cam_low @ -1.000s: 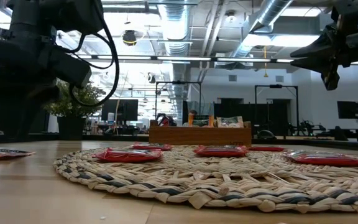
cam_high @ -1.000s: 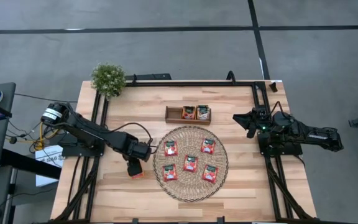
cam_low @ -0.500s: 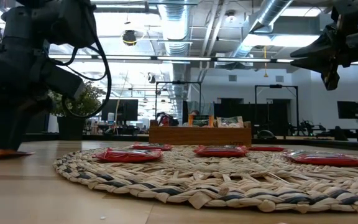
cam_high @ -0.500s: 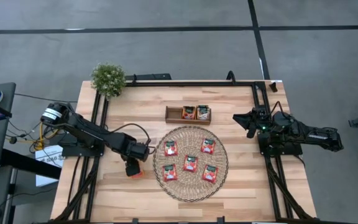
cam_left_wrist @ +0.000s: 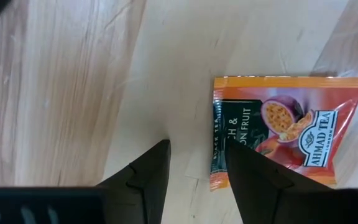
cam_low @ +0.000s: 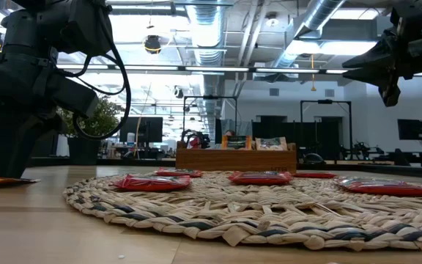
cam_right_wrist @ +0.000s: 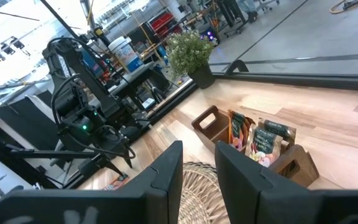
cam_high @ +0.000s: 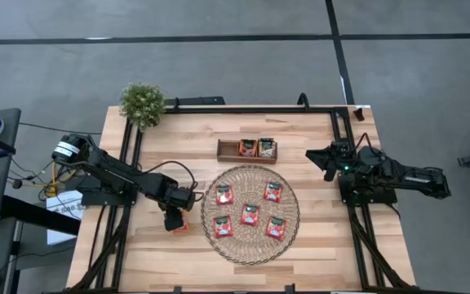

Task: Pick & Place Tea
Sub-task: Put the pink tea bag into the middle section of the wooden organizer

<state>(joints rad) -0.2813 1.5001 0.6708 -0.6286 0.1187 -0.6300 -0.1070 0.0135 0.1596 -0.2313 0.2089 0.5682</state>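
Left pincer has lowered, open, over 1 flat tea sachet (lengthwise across its fingers).

Two matte black jointed arms, chunky segments linked by rounded housings. Looping black cables along the left arm; silver motor cap at its base. Small green light on the right arm. Tapered, angular black fingers.

The wooden table bears a woven mat, a wooden tray, a potted plant and several tea sachets.
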